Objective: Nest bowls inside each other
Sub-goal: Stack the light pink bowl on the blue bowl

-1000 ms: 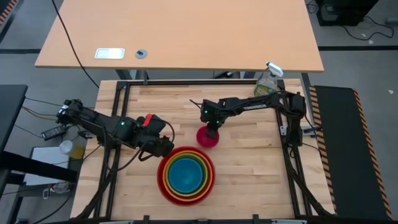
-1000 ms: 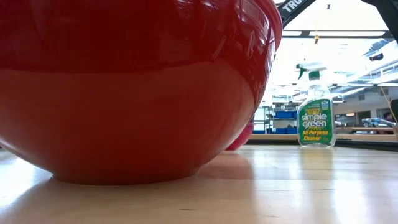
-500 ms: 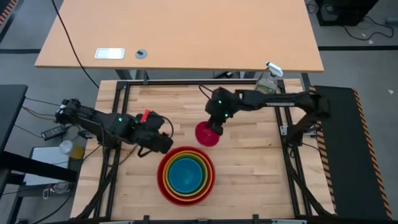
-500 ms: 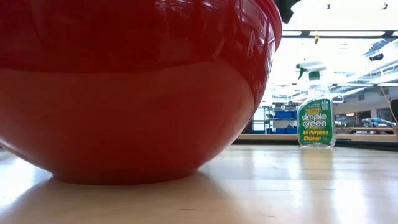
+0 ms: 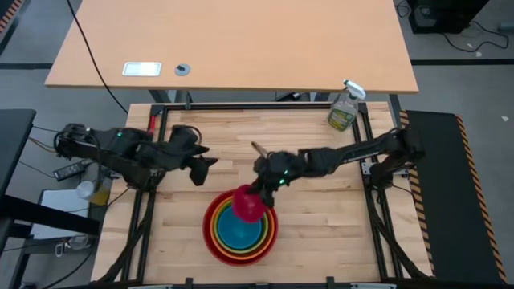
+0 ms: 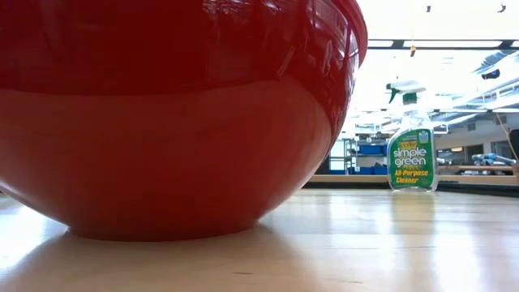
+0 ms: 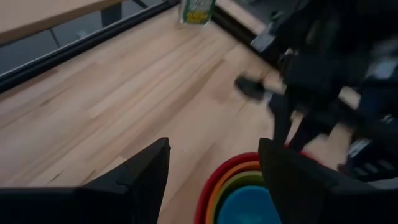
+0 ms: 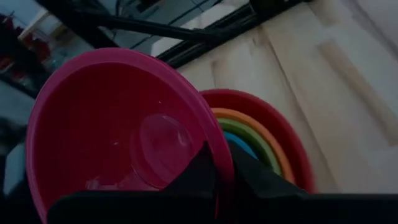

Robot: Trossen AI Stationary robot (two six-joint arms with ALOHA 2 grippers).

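Now the left gripper (image 5: 207, 163) has pulled back from the bowls. A second ago it sat right by the red bowl's (image 5: 210, 233) rim; now it hangs over bare wood, up and to the left of the stack, with its fingers (image 7: 146, 174) spread wide and nothing in them.

The red bowl sits near the front edge of the table (image 5: 321, 217), mouth up. Inside it are the orange bowl (image 5: 218, 234), the lime green bowl (image 5: 222, 239) and the blue bowl (image 5: 238, 231), each one inside the next, all mouth up.

The magenta pink bowl (image 5: 249, 205) has moved too. Before, it was on the wood behind the stack. Now it is lifted over the back part of the stack, above the blue bowl. It is tipped on its side, so its mouth faces sideways and not up. The right gripper (image 5: 259, 193) is pinched shut on its rim, one finger (image 8: 193, 177) inside and one outside.

There is lots of open wood to the right of the stack. The spray bottle (image 5: 344, 108) stands far off at the back right corner, well away from the bowls
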